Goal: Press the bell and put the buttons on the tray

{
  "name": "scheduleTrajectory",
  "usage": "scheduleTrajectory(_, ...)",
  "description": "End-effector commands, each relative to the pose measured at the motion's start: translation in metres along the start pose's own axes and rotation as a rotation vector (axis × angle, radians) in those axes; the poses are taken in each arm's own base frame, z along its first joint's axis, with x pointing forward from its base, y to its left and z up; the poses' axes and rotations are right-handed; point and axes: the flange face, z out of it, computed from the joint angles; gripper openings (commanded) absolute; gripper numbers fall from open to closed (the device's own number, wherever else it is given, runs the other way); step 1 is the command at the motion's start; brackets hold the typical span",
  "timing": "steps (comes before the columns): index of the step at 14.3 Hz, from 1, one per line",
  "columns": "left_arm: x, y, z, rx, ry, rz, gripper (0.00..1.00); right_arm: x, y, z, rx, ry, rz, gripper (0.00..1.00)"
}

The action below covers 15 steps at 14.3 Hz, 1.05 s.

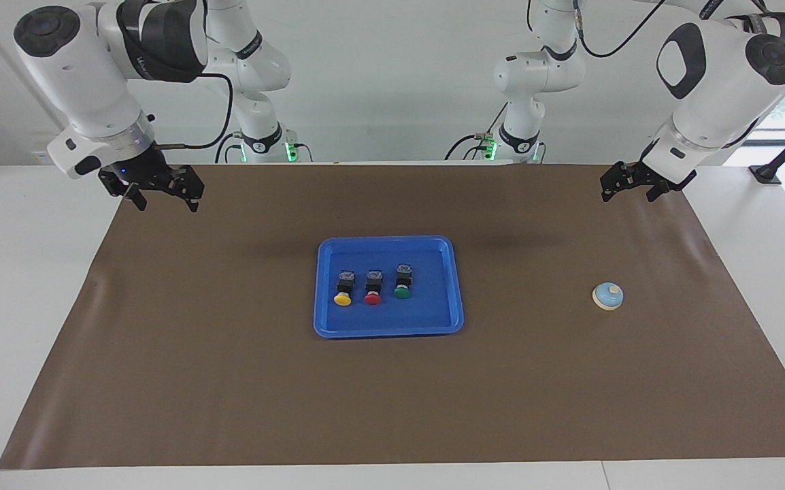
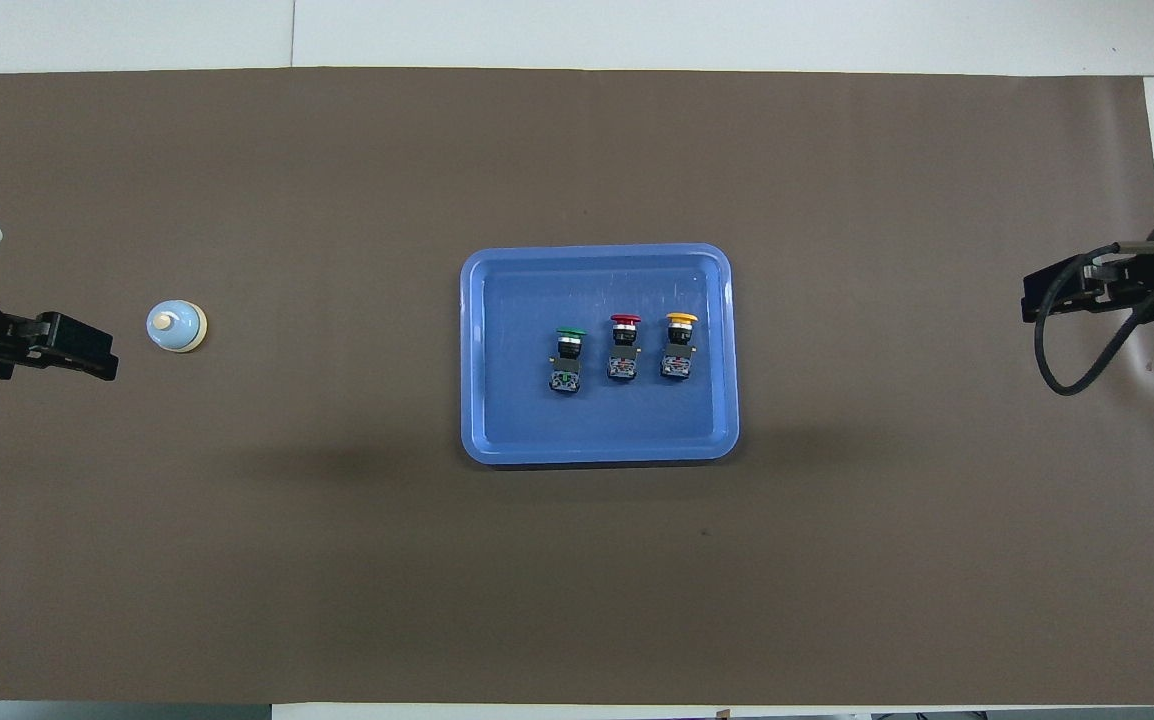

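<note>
The blue tray (image 1: 389, 240) lies at the middle of the brown mat. Three buttons lie in it in a row: yellow (image 1: 343, 289), red (image 1: 373, 289) and green (image 1: 403, 284). In the overhead view the tray (image 2: 597, 250) holds the green (image 2: 567, 360), red (image 2: 623, 348) and yellow (image 2: 679, 346) buttons. The light blue bell (image 1: 608, 296) (image 2: 176, 327) stands on the mat toward the left arm's end. My left gripper (image 1: 629, 196) (image 2: 109, 360) is open and empty, raised over the mat, apart from the bell. My right gripper (image 1: 166, 202) (image 2: 1029, 300) is open and empty, raised over the mat's other end.
The brown mat (image 1: 229, 381) covers most of the white table (image 1: 25, 272). A black cable (image 2: 1067, 360) loops from the right wrist. Both arm bases stand at the robots' edge of the table.
</note>
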Motion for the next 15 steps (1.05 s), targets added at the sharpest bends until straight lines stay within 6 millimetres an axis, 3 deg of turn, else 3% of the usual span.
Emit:
scheduleTrajectory(1, -0.0065, 0.0, -0.0128, 0.012, 0.001, 0.005, 1.0, -0.0045, 0.0032, -0.004, -0.006, -0.006, -0.007, 1.0)
scheduleTrajectory(15, -0.002, 0.0069, -0.0184, 0.021, 0.044, 0.018, 1.0, -0.0045, 0.0032, -0.0048, -0.006, -0.004, -0.007, 1.0)
